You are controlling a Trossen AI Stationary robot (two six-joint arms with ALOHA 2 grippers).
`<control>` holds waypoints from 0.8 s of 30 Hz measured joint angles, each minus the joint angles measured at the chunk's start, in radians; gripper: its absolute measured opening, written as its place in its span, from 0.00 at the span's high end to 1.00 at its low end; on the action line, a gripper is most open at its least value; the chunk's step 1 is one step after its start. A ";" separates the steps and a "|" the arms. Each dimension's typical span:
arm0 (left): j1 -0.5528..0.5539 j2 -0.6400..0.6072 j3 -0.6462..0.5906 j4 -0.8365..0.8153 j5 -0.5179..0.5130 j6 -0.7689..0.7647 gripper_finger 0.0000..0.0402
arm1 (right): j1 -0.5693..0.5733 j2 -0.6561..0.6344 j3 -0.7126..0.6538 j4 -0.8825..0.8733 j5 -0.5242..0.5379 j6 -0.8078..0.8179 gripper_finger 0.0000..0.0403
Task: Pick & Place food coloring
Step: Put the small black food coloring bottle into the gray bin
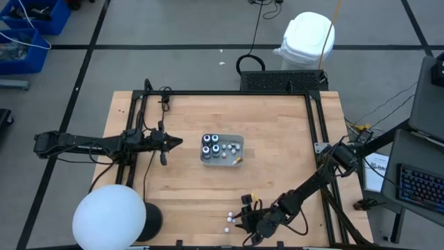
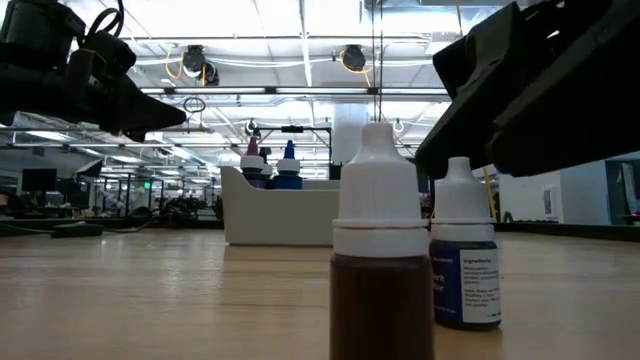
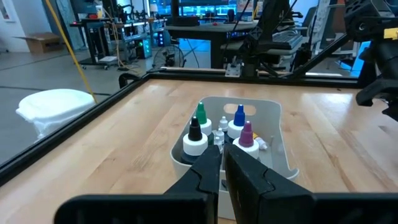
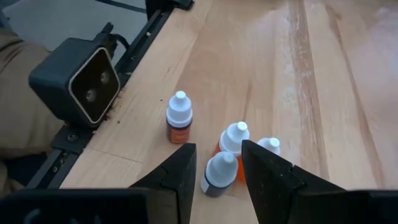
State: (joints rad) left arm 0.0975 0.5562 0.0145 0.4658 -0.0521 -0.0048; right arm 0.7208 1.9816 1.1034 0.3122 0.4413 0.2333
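Note:
Four small food coloring bottles with green, blue, black and magenta tips stand upright in a white tray (image 1: pixel 222 149) (image 3: pixel 273 112) mid-table. My left gripper (image 1: pixel 179 142) (image 3: pixel 222 165) hovers shut just left of the tray, pointing at it. Four more dropper bottles with white caps (image 1: pixel 228 222) stand on their bases near the table's near edge. My right gripper (image 1: pixel 244 212) (image 4: pixel 217 155) is open above them. Its fingers stand on either side of a dark blue bottle (image 4: pixel 219 175) without touching it. An orange bottle (image 4: pixel 234 142), a brown one (image 4: pixel 179 119) and another white-capped one (image 4: pixel 269 147) stand close by.
A black camera box (image 4: pixel 78 78) sits at the near edge beside the white-capped bottles. A dark metal frame (image 1: pixel 316 132) borders the tabletop. A round white lamp head (image 1: pixel 109 217) overhangs the near left corner. Bare wood lies between the tray and the near bottles.

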 joint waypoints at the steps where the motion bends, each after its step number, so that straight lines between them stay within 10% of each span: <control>1: 0.000 0.000 0.000 0.000 0.000 0.000 0.92 | 0.000 0.000 0.000 -0.005 0.001 0.013 0.70; 24: 0.000 0.000 0.000 0.002 0.000 0.000 0.92 | -0.002 0.001 0.000 -0.010 0.004 0.013 0.70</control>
State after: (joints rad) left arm 0.0975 0.5564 0.0147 0.4675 -0.0521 -0.0048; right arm 0.7190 1.9823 1.1034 0.3022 0.4454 0.2459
